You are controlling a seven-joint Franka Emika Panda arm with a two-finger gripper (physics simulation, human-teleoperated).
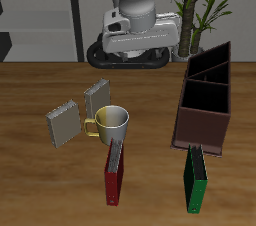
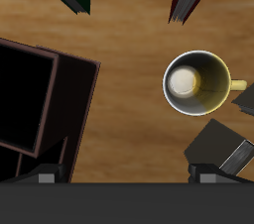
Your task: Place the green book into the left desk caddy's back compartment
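None of the task: judged done, since nothing has been picked up.
Green book (image 1: 196,179): stands on the worktop (image 1: 40,185) near its front edge, just in front of the left desk caddy (image 1: 205,98), not touching it.
Back compartment (image 1: 210,62): empty, as are the other two.
Fingers (image 2: 45,176): only the tips show, spread wide, released, grasping nothing, high above.
Left: reach, grasp, lift, insert.
Nearby: red book (image 1: 116,173), yellow mug (image 1: 110,123), grey slabs (image 1: 62,123).

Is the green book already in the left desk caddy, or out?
Out. The green book stands on the table, before the left desk caddy.
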